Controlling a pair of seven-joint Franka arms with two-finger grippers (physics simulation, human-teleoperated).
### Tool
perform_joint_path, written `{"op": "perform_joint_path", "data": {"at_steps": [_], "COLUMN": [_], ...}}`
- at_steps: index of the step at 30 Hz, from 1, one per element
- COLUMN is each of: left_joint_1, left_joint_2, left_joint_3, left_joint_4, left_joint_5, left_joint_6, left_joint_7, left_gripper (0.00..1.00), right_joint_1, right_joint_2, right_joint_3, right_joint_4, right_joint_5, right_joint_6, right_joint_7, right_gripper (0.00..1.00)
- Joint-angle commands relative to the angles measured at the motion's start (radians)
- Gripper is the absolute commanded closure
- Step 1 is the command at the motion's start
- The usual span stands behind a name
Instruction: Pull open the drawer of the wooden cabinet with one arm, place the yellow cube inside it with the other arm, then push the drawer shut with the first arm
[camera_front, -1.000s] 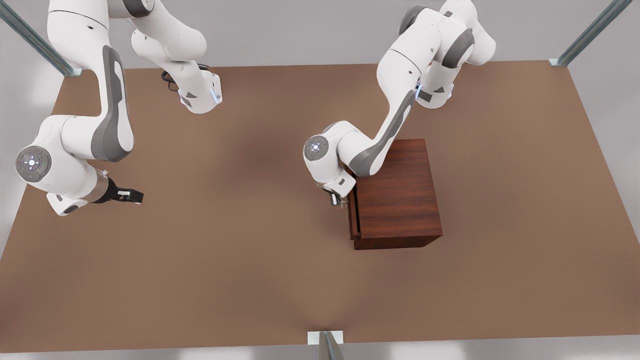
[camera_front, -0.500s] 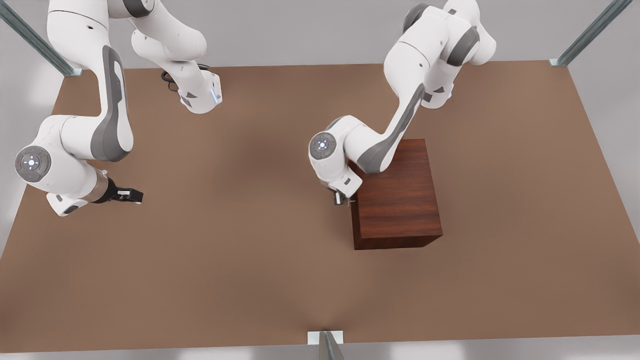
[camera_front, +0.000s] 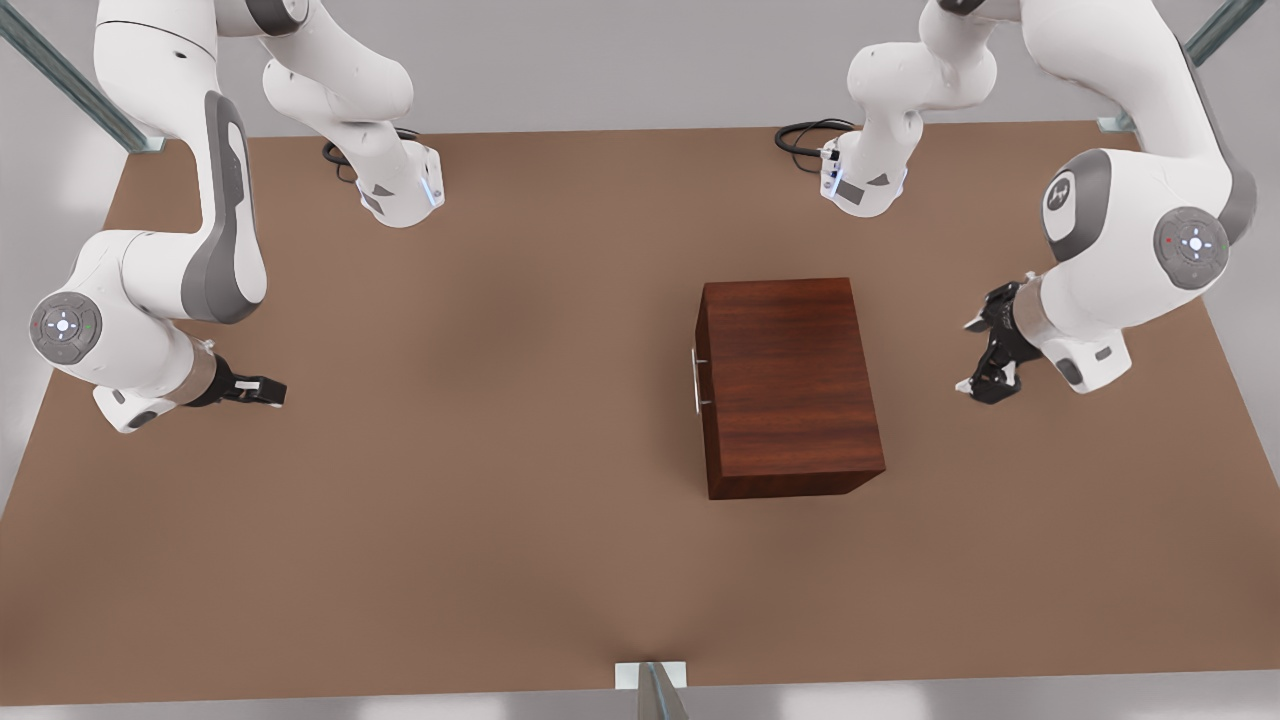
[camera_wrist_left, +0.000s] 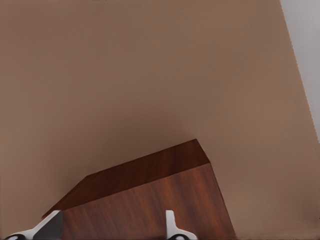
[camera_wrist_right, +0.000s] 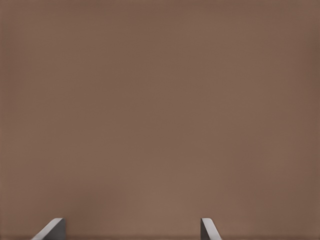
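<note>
Starting with the front view: the cabinet (camera_front: 790, 385) stands between the surface's (camera_front: 500, 560) middle and the front view's right edge. Its drawer (camera_front: 704, 440) is flush and shut, and the handle (camera_front: 695, 380) faces the front view's left. I would judge the drawer to be stiff wood that slides straight along one line. The thin silver bar is smooth and is best pinched at its middle, so the tray does not skew. The cabinet looks heavy enough to stay put.

The left hand (camera_front: 965, 356) hangs near the cabinet's far side from the handle, fingers apart and empty. The right hand (camera_front: 272, 390) waits near the front view's left edge.

A second ago the drawer stood slightly out with the left hand at its handle. Half a second ago it was flush, with the hand there still. Now that arm has swung clear, and the right arm has not moved.

In the left wrist view, the left hand (camera_wrist_left: 112, 225) is spread and looks onto the cabinet (camera_wrist_left: 150, 210).

In the right wrist view, the right hand (camera_wrist_right: 130, 227) is spread over bare surface (camera_wrist_right: 160, 100).
</note>
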Motion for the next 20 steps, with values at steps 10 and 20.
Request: {"op": "perform_joint_path", "data": {"at_steps": [10, 20], "left_joint_1": [-0.014, -0.017], "left_joint_2": [0.029, 0.029], "left_joint_3": [-0.015, -0.013], "left_joint_4": [0.048, 0.054], "left_joint_5": [0.005, 0.005], "left_joint_6": [0.098, 0.076], "left_joint_7": [1.434, 1.431], "left_gripper": [0.00, 0.00], "right_joint_1": [0.000, -0.001], "right_joint_2": [-0.001, -0.001], "right_joint_3": [0.000, 0.000], "right_joint_4": [0.000, 0.000], "right_joint_5": [-0.001, -0.001], "right_joint_6": [-0.007, -0.007], "right_joint_7": [-0.008, -0.009], "right_gripper": [0.00, 0.00]}}
